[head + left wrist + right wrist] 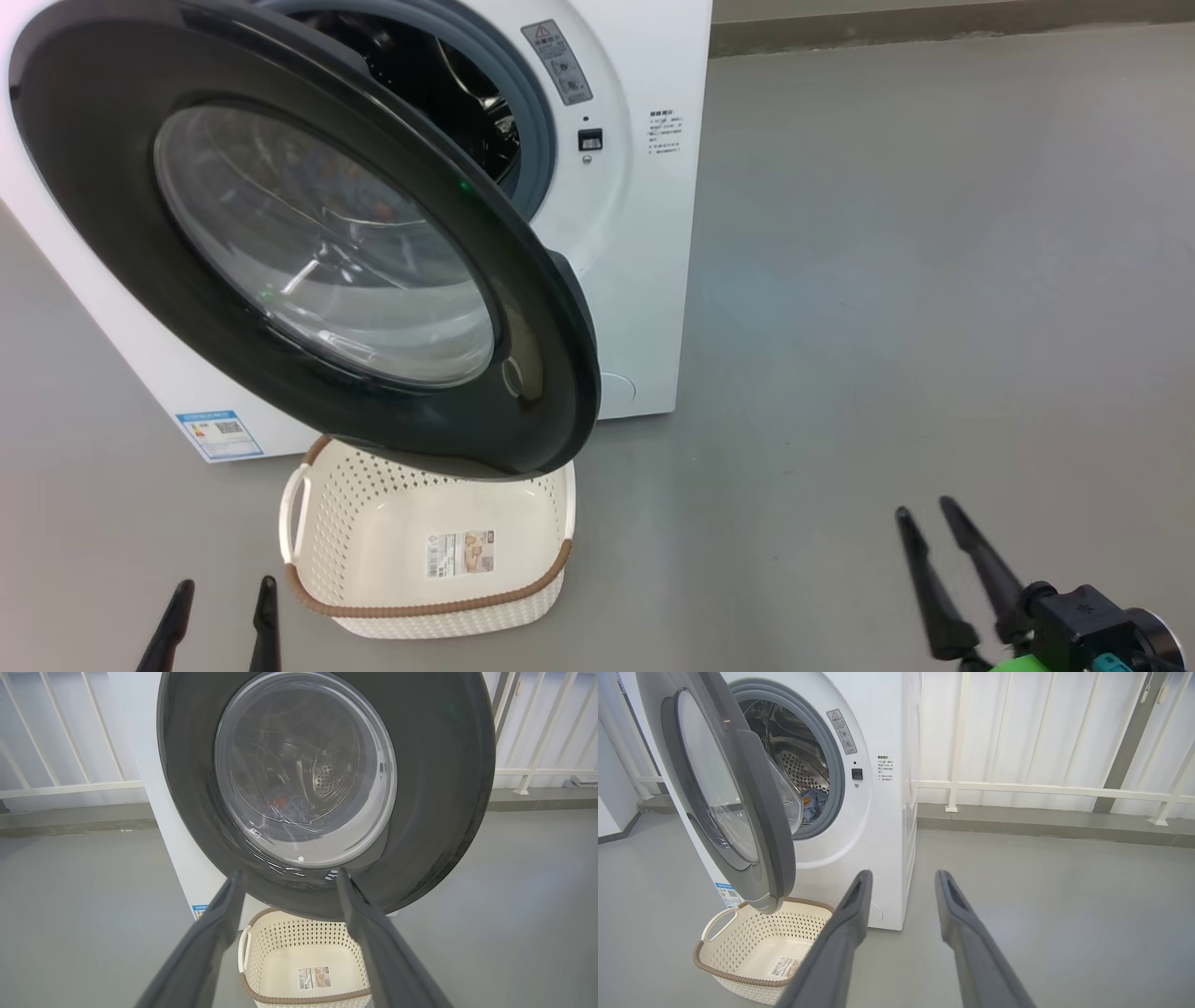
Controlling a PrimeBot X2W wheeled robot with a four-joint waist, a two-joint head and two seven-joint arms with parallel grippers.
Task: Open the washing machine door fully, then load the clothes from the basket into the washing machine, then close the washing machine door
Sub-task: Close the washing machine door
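Washing machine door (308, 243): half open, overhanging empty basket (429, 609) on floor (840, 373); clothes (813, 805) loaded in drum (794, 765), closing pending. Left gripper (225, 586) fingers spread, right gripper (924, 509) fingers parted, empty, clear of door's swing.

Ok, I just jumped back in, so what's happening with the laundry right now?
The basket sits empty on the floor in front of the washing machine, and blue clothes lie inside the drum. The washing machine door stands partly open, above the basket. The left claw and right claw hang clear of the machine, both open and holding nothing. Closing the door looks like what's left.
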